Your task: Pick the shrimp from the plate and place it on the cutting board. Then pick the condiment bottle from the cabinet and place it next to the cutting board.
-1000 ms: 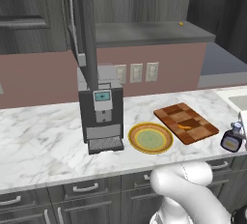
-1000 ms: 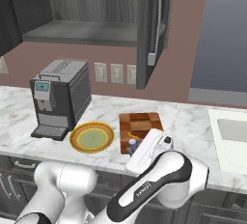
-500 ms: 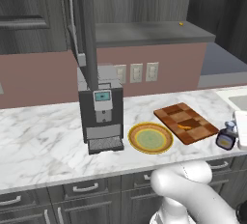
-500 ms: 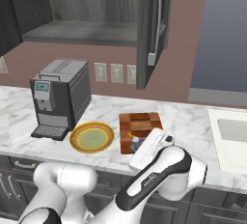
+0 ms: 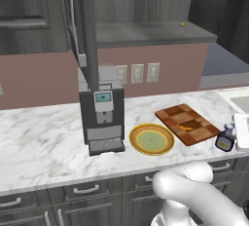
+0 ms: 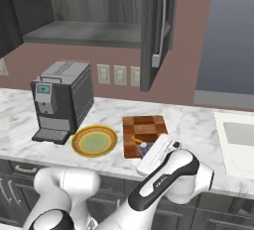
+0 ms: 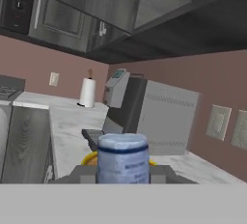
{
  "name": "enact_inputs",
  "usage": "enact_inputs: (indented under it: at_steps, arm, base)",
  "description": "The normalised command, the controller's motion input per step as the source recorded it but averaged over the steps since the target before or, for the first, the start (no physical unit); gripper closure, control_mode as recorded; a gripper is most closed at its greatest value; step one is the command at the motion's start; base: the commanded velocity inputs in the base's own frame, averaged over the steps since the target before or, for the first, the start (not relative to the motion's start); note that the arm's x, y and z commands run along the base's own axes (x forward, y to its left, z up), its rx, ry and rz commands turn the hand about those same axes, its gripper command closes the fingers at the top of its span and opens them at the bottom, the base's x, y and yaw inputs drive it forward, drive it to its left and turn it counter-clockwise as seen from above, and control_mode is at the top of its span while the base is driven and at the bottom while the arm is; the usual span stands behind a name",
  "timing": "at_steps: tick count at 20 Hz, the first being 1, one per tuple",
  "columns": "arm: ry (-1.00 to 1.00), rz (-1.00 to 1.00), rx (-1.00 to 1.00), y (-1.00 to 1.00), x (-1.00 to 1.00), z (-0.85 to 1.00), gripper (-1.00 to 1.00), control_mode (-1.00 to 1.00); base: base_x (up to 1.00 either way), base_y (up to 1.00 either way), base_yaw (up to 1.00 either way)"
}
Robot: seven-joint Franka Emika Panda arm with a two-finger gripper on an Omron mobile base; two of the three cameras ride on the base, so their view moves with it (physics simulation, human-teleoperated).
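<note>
The gripper (image 7: 123, 177) was clamped on the bottle (image 5: 225, 141) — its pale cap rose between the fingertips in the hand view. The bottle hung low at the counter's (image 5: 44, 142) front edge, just right of the cutting board (image 5: 186, 123). The shrimp (image 5: 185, 127) lay on the board, and the plate (image 5: 151, 139) sat beside it — near the coffee machine (image 5: 101, 115).

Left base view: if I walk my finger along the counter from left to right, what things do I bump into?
Coffee machine → plate → cutting board with the shrimp on it → condiment bottle, held at the counter's right end.
</note>
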Motion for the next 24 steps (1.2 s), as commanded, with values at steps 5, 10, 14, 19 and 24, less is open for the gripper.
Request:
enact_inputs:
  at_steps: [5, 10, 14, 19, 24]
  arm:
    - [0.00, 0.00, 0.00, -0.17, 0.21, -0.27, 1.00, -1.00]
    - [0.00, 0.00, 0.00, -0.15, 0.26, -0.27, 1.00, -1.00]
    - [0.00, 0.00, 0.00, -0.16, 0.27, -0.27, 1.00, -1.00]
    - [0.00, 0.00, 0.00, -0.17, 0.27, -0.25, 1.00, -1.00]
    - [0.00, 0.00, 0.00, -0.19, 0.28, -0.25, 1.00, -1.00]
  base:
    - [0.00, 0.00, 0.00]
    - [0.00, 0.00, 0.00]
    - [0.00, 0.00, 0.00]
    - [0.00, 0.00, 0.00]
    - [0.00, 0.00, 0.00]
